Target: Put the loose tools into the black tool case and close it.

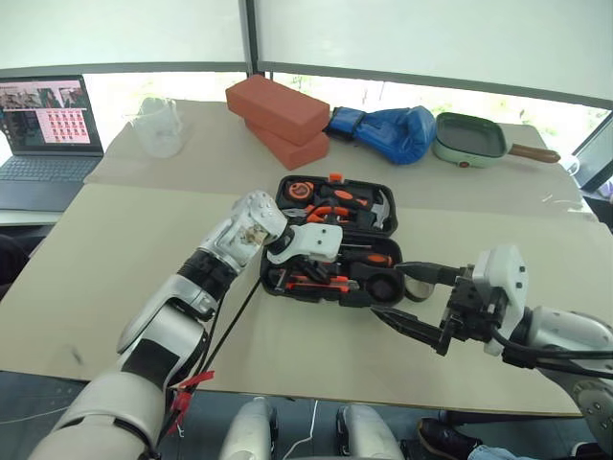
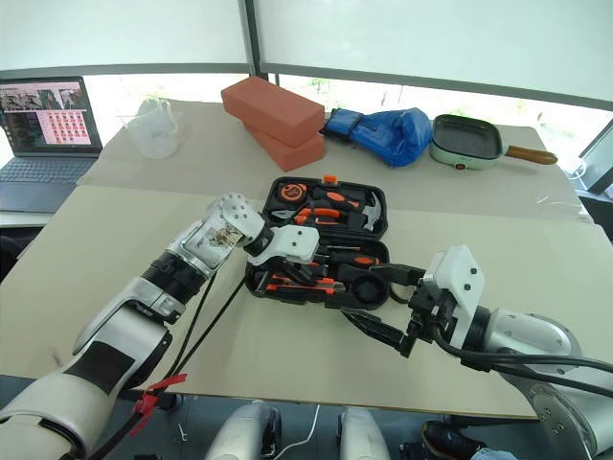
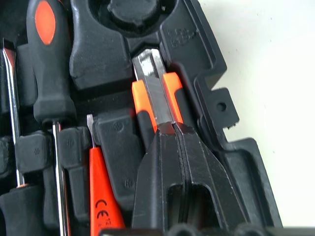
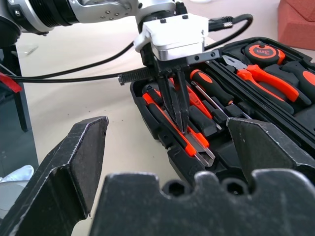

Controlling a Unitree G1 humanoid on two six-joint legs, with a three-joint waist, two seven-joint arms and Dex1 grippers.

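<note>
Now | left gripper point(image 3: 173, 125) jaws pressed together atop utility knife point(image 3: 156, 91); right gripper point(image 1: 414, 299) jaws wide

Left end effector point(image 4: 181, 120) closed, right end effector point(image 1: 410, 297) agape.

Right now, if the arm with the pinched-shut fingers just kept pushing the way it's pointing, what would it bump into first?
The left gripper, shut, points down into the open black tool case. Straight ahead lies the orange-and-black utility knife in its recess; the fingertips look right at its metal part, perhaps already touching. It would likely press that first.
</note>
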